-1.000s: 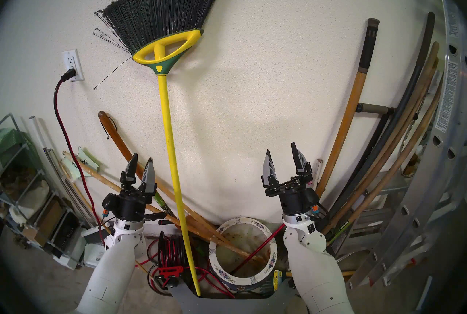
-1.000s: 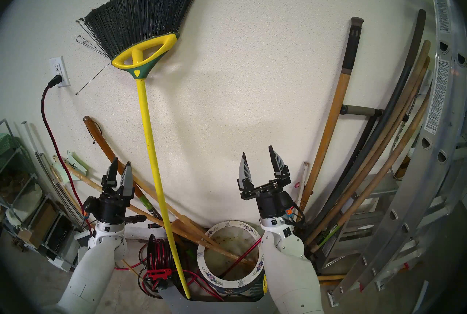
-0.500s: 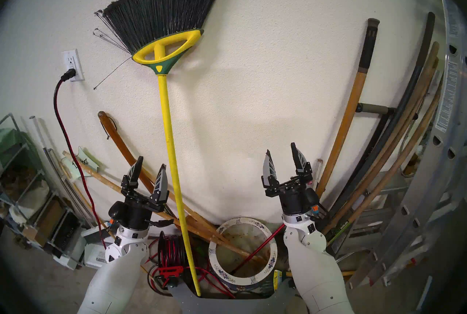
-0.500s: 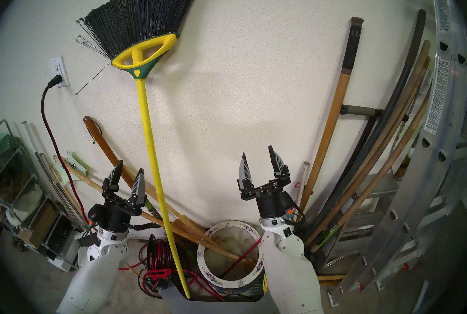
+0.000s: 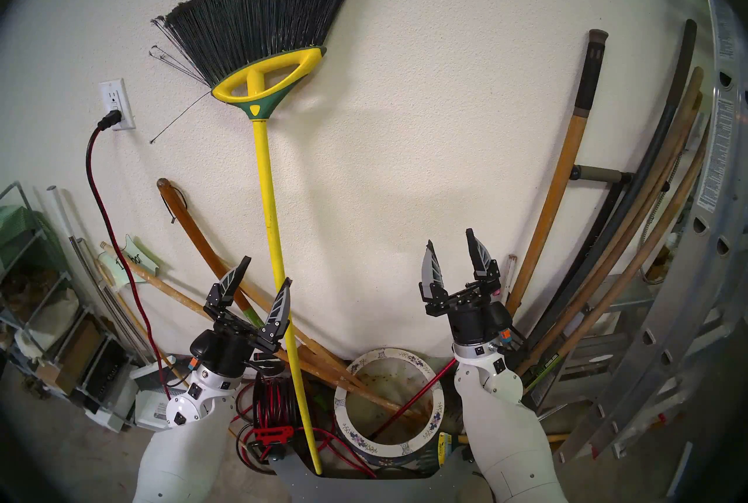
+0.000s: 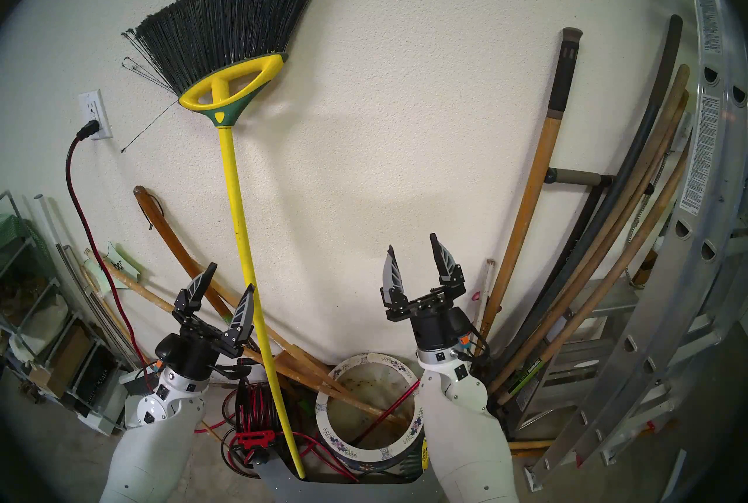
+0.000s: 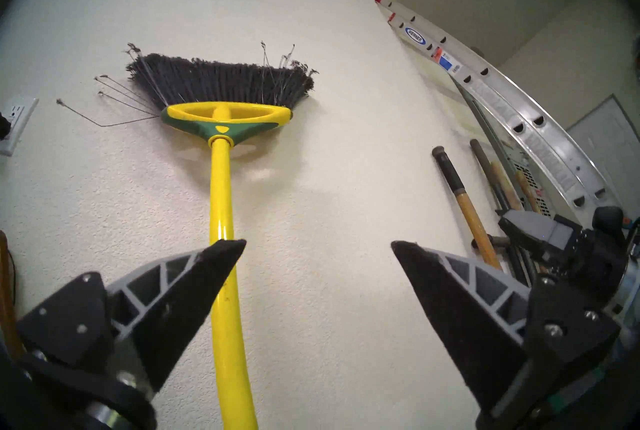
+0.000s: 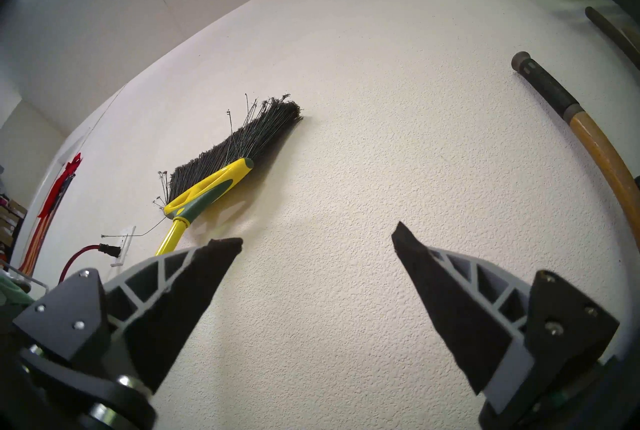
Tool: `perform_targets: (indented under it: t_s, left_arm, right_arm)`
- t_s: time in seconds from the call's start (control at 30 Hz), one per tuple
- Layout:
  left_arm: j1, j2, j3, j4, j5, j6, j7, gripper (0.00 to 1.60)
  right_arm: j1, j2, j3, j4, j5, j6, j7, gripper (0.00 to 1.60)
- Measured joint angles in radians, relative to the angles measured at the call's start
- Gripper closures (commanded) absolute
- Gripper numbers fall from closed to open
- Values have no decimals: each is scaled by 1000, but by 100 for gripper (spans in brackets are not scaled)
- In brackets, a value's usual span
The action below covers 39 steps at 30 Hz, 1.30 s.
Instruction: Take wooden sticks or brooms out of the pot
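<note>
My left hand (image 5: 265,273) is spread, empty, just beside the broom's (image 5: 269,182) yellow pole; my right hand (image 5: 450,249) is spread and empty too. Below, tan poles (image 5: 348,380) cross into the flowered pot (image 5: 388,449). The broom leans on the wall (image 5: 425,105), standing outside the pot.

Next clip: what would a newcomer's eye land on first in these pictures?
The yellow broom, standing bristles-up against the white wall left of centre, its pole running down in front of the red cable reel. Next, the two open grippers raised toward the wall, the left gripper right beside the pole, the right gripper apart from it. Below them sits the flowered pot with tan sticks slanting into it.
</note>
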Motion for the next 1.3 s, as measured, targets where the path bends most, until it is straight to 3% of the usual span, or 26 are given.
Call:
perform_targets:
  t_s: [0.4, 1.3]
  left_arm:
    - [-55, -85, -74, 40, 171, 0, 3, 0]
    - [-33, -238, -186, -111, 323, 0, 3, 0]
  right_arm:
    - [3, -1, 4, 6, 26, 0, 30, 0]
    - [9, -2, 8, 17, 70, 0, 78, 0]
